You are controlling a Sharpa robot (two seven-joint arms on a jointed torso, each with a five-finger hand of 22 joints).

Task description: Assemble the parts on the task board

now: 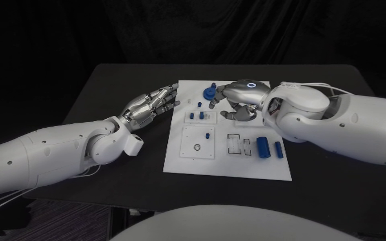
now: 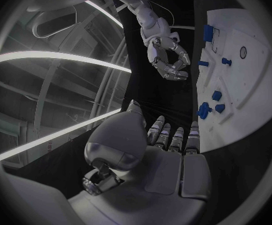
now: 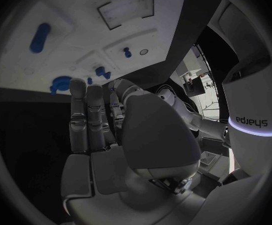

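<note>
The white task board lies in the middle of the black table. A round blue part stands at its far edge, small blue pegs sit just nearer, and two longer blue pieces lie at its near right. My right hand hovers over the board's far end, just right of the round part, fingers apart and holding nothing. My left hand stretches flat beside the board's left edge, empty. The left wrist view shows straight fingers, the board and the right hand. The right wrist view shows its own empty fingers before the board.
Recessed slots and a square plate with a round hole mark the board's near half. Bare black table surrounds the board, and a black curtain hangs behind.
</note>
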